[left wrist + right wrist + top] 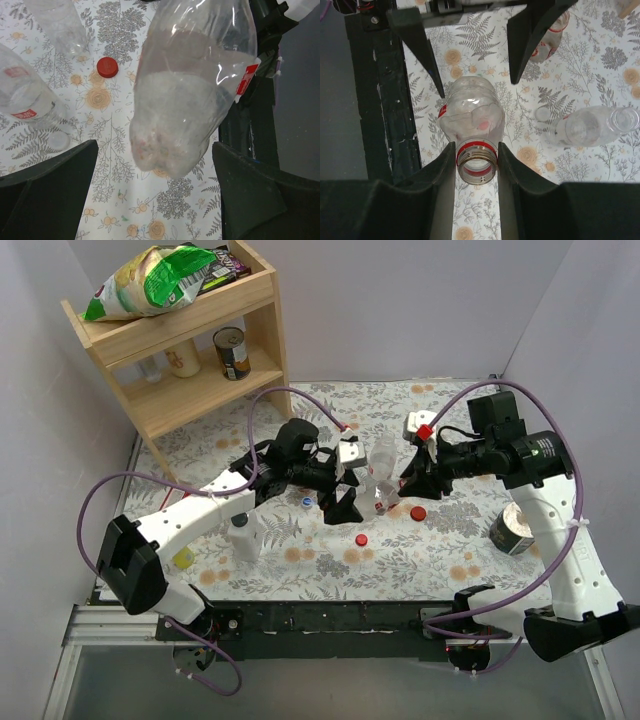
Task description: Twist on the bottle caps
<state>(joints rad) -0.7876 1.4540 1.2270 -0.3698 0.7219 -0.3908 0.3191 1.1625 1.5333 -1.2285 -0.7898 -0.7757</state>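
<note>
bright, even overhead light leaves only soft shadows on the surface [330, 560]. white glare streaks the clear bottle [190, 85] in the left wrist view, its near end blurred and milky.

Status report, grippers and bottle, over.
Right gripper shut on bottle neck. Left gripper open, straddling its base. Neck uncapped; red cap loose beside it.

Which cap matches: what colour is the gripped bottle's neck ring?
Red neck ring, right wrist view.
</note>
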